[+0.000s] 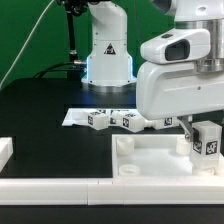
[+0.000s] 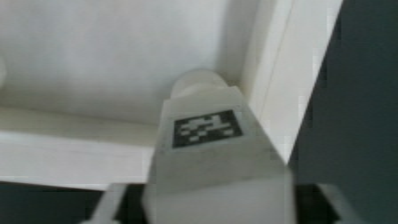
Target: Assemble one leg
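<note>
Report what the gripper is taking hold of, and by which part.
The gripper is closing on a small short white plastic leg, at its upper end; the part with the black-and-white tag sticks out below.

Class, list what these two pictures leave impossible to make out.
1. Wrist view: where the leg's lower end meets the panel, hidden by the leg itself.
2. Exterior view: the panel, cut off at the exterior view's right edge.
3. Exterior view: tag patterns on the loose legs, too small to read.

Three loose legs (image 1: 130, 122) lie behind the panel (image 1: 150, 158), one seemingly on the marker board (image 1: 75, 117). A fourth leg (image 1: 205, 141) stands at the panel's corner, on the exterior view's right.
</note>
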Tool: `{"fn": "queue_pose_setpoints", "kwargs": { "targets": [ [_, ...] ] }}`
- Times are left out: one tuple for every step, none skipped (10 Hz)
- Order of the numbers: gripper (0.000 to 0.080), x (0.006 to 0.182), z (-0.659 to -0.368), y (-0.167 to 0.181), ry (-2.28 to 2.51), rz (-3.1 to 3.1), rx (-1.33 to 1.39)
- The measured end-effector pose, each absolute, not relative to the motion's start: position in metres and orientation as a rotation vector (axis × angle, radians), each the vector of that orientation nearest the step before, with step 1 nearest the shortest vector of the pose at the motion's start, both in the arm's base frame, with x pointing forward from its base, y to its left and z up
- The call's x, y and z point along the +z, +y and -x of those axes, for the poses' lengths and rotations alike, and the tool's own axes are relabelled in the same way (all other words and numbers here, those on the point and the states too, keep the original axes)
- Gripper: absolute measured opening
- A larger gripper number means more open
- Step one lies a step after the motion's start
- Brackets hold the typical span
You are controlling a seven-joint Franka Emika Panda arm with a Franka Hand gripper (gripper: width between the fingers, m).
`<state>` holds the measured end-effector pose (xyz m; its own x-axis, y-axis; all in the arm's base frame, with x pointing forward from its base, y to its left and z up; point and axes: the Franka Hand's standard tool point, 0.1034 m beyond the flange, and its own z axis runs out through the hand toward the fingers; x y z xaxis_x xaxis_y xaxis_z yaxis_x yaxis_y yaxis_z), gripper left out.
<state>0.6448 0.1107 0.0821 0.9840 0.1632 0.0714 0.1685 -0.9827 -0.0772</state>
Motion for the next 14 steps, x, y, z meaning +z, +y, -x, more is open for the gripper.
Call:
{"fn": "queue_pose_setpoints", "kwargs": {
  "targets": [
    [0.0285, 0.082, -0.645, 0.111, -0.192, 3.050, -0.096],
    [0.0285, 0.082, -0.645, 0.110, -0.023, 3.053, -0.094],
    [0.0285, 0.081, -0.645, 0.109, 0.153, 3.046, -0.098],
    [0.0285, 0.081, -0.645, 0.108, 0.395, 3.020, -0.117],
    [0.0285, 0.081, -0.644, 0.106, 0.723, 2.940, -0.123],
    [0.0285, 0.080, -0.644, 0.104, 1.009, 2.834, -0.096],
    [0.0285, 0.080, -0.643, 0.101, 1.277, 2.702, -0.062],
    [0.0285, 0.080, -0.642, 0.100, 1.447, 2.607, -0.042],
    [0.0285, 0.079, -0.642, 0.099, 1.533, 2.550, -0.028],
    [0.0285, 0.079, -0.642, 0.099, 1.533, 2.550, -0.028],
    [0.0285, 0.079, -0.642, 0.099, 1.524, 2.556, -0.029],
    [0.0285, 0.079, -0.641, 0.099, 1.497, 2.575, -0.029],
    [0.0465, 0.080, -0.638, 0.102, 1.281, 2.725, -0.007],
    [0.0583, 0.082, -0.638, 0.106, 0.991, 2.883, 0.002]
  ]
}}
